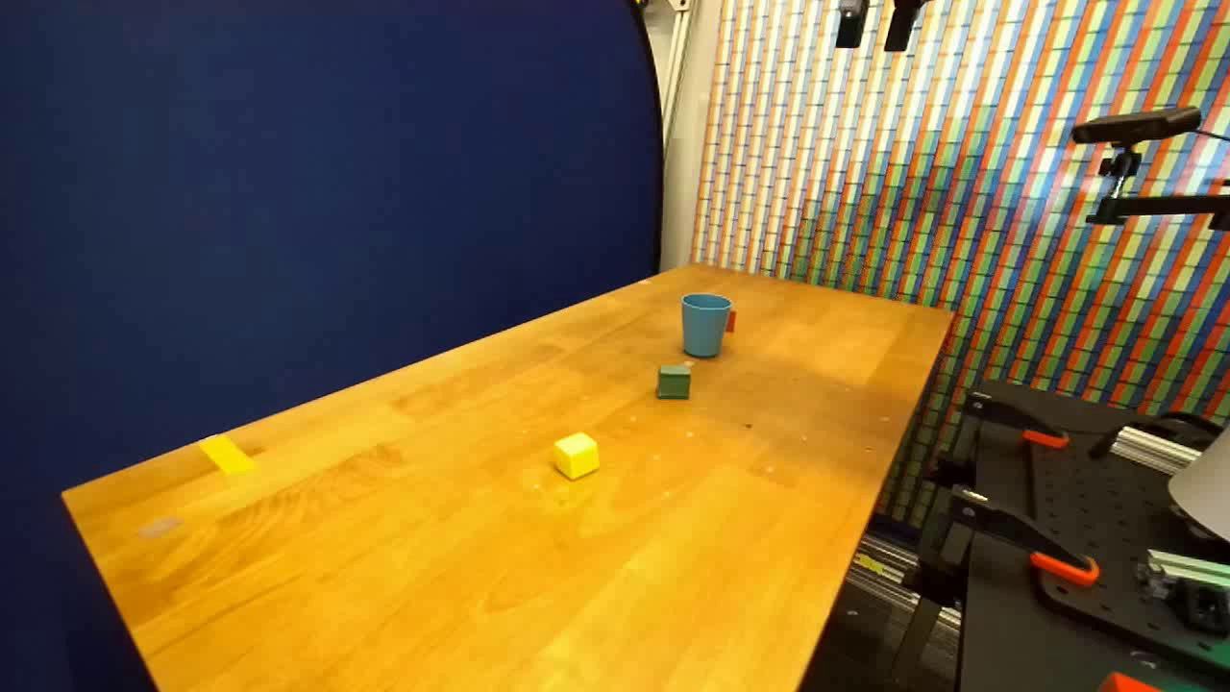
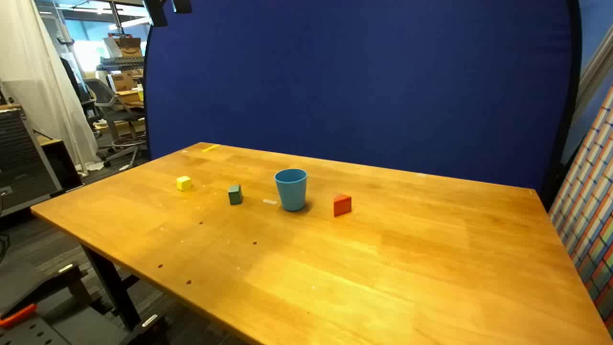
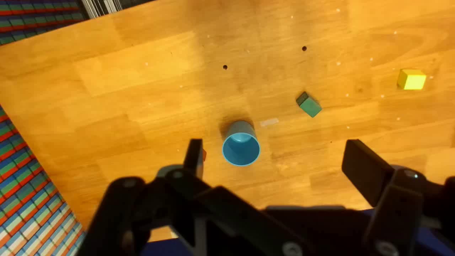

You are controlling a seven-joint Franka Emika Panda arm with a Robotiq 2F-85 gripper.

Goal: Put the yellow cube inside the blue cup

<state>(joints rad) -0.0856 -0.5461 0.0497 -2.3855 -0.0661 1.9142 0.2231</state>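
The fingers (image 3: 368, 170) of the gripper (image 3: 274, 147) were spread wide, high above the table (image 3: 160, 89). In the wrist view, the blue cup (image 3: 241, 144) was framed between them; the yellow cube (image 3: 412, 79) was seen farther out, beyond one finger.

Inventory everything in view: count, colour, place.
Wooden table: 1, brown, centre
Blue cylindrical cup: 1, blue, upright on table
Dark green block: 1, green, near cup
Bright yellow cube: 1, yellow, on table
Red angular block: 1, red, near cup
Flat yellow strip: 1, yellow, table edge
Flat whitish strip: 1, whitish, near cup
Navy backdrop: 1, navy, behind table
Multicoloured grid panel: 1+, mixed, past table
Black holed platform: 1, black, beside table
Orange-tipped clamps: 2+, black, platform edge
Black elongated camera: 1, black, right, in an exterior view
Room furnishings: uncounted, mixed, background
Black jaws: one pair, black, open above table
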